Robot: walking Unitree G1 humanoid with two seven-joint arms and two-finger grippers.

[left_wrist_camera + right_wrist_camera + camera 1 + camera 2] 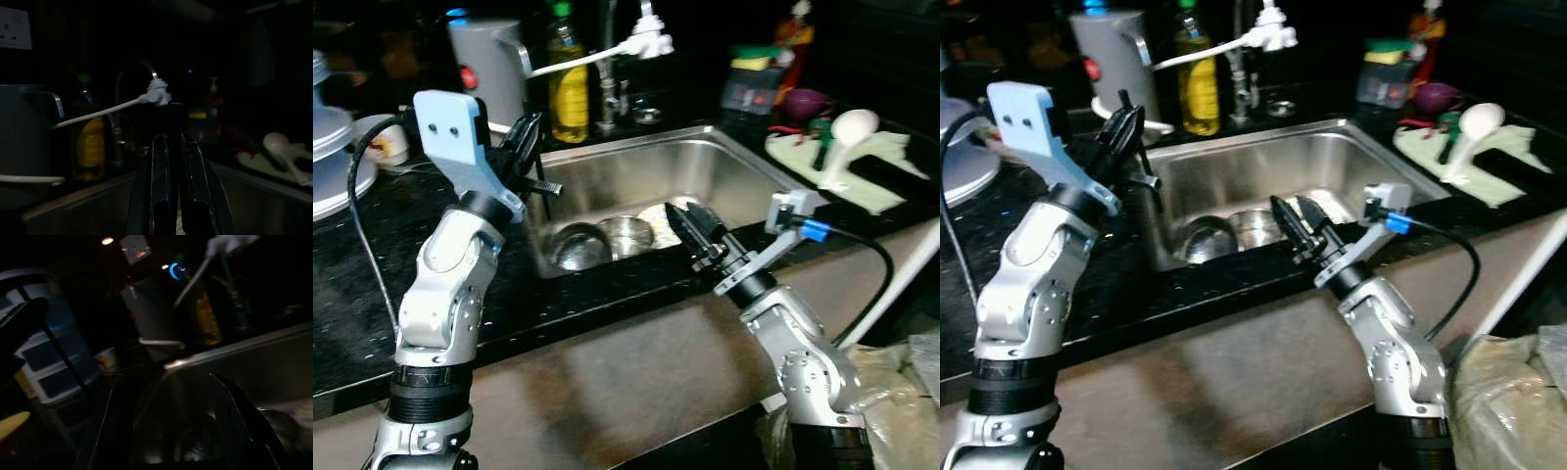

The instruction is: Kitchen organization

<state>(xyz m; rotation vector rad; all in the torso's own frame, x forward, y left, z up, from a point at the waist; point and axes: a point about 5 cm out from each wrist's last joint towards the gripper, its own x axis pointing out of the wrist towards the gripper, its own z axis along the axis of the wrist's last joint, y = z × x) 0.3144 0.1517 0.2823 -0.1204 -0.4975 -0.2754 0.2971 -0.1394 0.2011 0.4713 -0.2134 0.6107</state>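
Your two head views look down and forward at the sink (705, 176) set in the dark bench (372, 255), close in. Your left wrist view looks along the left tool (173, 147) toward the faucet (156, 92). Your right wrist view faces across the sink toward the kettle (151, 308). All four share that faucet.

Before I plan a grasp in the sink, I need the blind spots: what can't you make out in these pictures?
- Sink floor near the front wall: hidden by the counter edge and the right gripper in both eye views.
- The patterned item beside the steel bowls: partly covered by that gripper.
- Left gripper wrist view: too dark to read the sink below.
- Stacked containers: cut off by the picture's edge.
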